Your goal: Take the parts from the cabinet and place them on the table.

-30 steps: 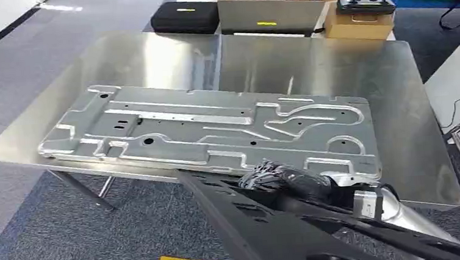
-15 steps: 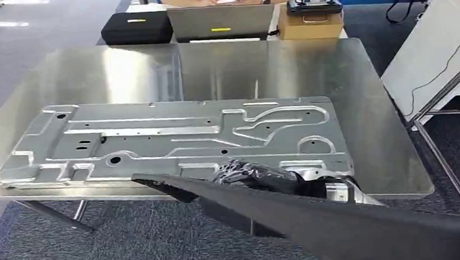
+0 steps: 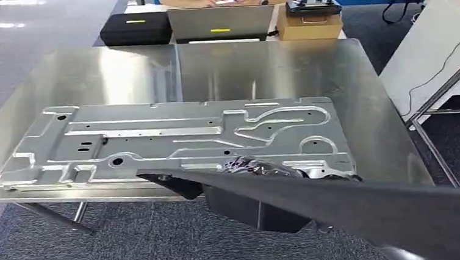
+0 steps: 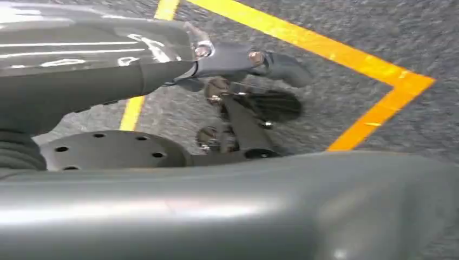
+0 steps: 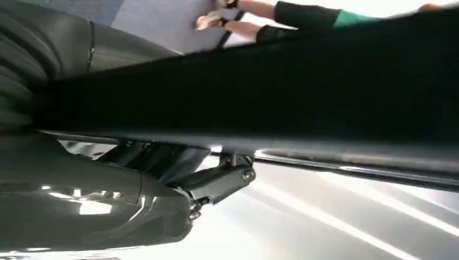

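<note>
I'm seeing rt robot hand (image 3: 261, 167) gripping black panel (image 3: 367, 209) at its far edge, long axis running crosswise, overhanging table (image 3: 373, 114) near edge w/ silver plate (image 3: 173, 140) just beyond; left robot hand (image 4: 238, 103) hanging empty, fingers apart.

- Head view: high, facing forward and down over the tabletop (image 3: 359, 84).
- Left wrist view: close, facing the floor (image 4: 346, 108).
- Right wrist view: close beneath the black panel (image 5: 325, 92), shared with the head view.
</note>
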